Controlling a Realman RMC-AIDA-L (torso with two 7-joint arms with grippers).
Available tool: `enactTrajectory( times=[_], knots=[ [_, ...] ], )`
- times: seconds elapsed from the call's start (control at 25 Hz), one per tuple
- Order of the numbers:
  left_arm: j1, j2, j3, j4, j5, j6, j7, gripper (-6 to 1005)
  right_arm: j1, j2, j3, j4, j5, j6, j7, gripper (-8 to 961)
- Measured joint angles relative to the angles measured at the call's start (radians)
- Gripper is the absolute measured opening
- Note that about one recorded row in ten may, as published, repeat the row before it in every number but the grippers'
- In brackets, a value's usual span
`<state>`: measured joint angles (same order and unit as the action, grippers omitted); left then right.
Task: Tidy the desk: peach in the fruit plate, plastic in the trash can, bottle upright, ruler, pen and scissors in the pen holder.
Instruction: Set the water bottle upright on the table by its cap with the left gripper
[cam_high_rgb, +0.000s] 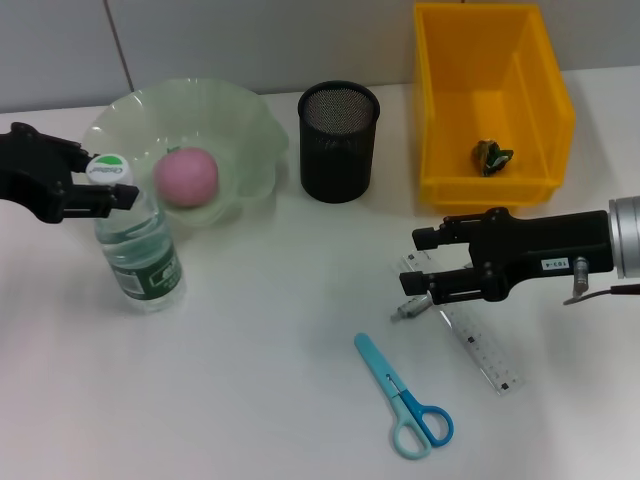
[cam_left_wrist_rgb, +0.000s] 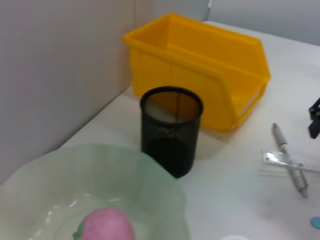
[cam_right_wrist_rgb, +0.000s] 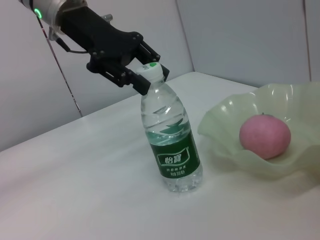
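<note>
White desk, upright ribbed bottle

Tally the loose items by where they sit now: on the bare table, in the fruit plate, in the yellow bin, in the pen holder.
Bare table: 4 (bottle, pen, ruler, scissors)
Fruit plate: 1 (peach)
Yellow bin: 1 (plastic scrap)
Pen holder: 0
Total: 6

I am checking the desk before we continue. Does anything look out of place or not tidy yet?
Yes. The scissors, ruler and pen lie on the table beside the right gripper, while the pen holder stands empty. The peach is in the fruit plate; the bottle stands upright.
</note>
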<state>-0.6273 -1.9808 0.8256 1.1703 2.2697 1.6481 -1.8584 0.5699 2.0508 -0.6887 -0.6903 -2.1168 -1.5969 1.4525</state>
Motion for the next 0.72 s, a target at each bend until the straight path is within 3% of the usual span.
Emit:
enactTrajectory(
  times=[0.72],
  knots=[
    [-0.001, 0.019, -0.015, -0.008, 0.039, -0.035, -0.026, 445, 0.011, 0.000, 0.000, 0.003, 0.000, 0.000, 0.000, 720]
  ],
)
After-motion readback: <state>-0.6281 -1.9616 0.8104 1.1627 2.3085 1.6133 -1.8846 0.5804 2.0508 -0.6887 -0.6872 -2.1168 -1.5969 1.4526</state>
